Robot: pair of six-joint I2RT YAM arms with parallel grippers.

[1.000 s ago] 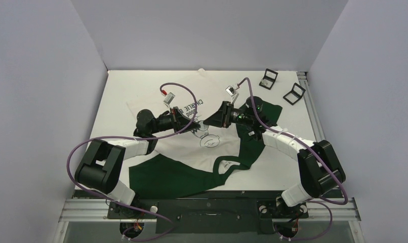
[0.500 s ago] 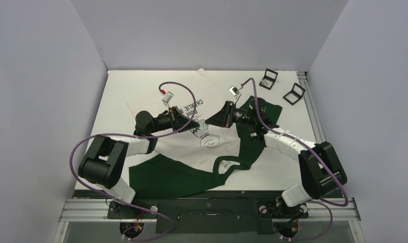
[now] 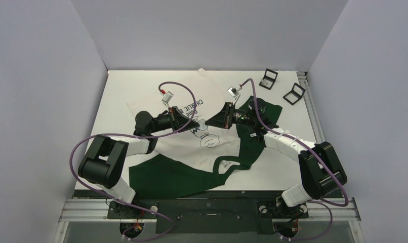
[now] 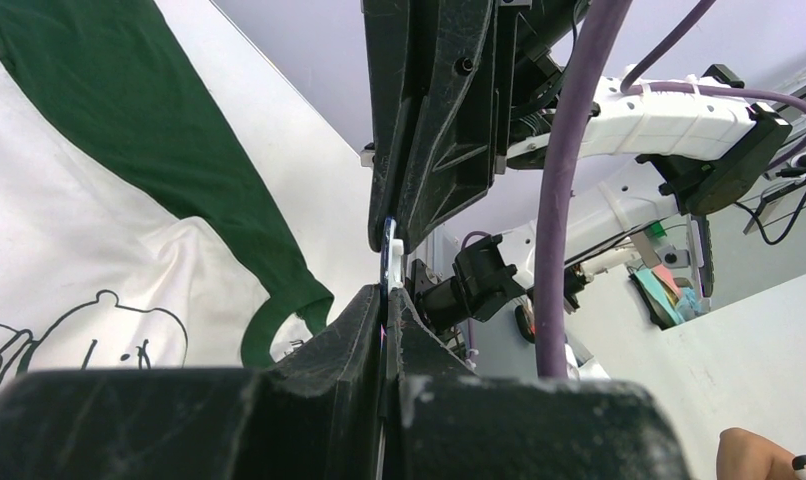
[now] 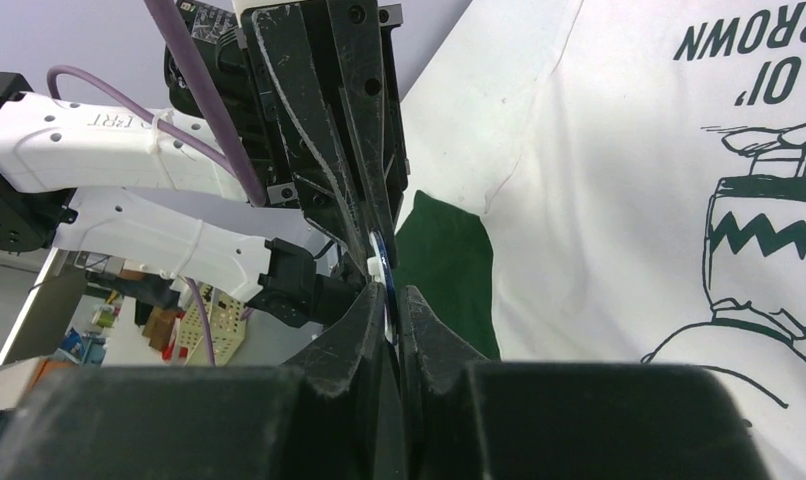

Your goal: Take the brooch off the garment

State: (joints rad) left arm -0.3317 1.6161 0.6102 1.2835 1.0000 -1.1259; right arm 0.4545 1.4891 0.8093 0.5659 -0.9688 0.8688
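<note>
The garment (image 3: 184, 151), a white T-shirt with dark green sleeves and a cartoon print, lies spread on the table. It also shows in the left wrist view (image 4: 89, 270) and the right wrist view (image 5: 619, 160). My left gripper (image 3: 197, 123) and right gripper (image 3: 210, 123) meet tip to tip just above the print. Between them is the brooch (image 3: 204, 123), a thin blue-and-white disc seen edge-on. In the left wrist view my left gripper (image 4: 387, 298) is shut on the brooch (image 4: 390, 248). In the right wrist view my right gripper (image 5: 391, 296) is shut on the brooch (image 5: 379, 262).
Two small open black boxes (image 3: 268, 78) (image 3: 294, 93) lie at the back right of the table. Purple cables arch over both arms. White walls stand on the left, back and right.
Both grippers have hardly moved and stayed tip to tip on the brooch. The shirt has hardly moved.
</note>
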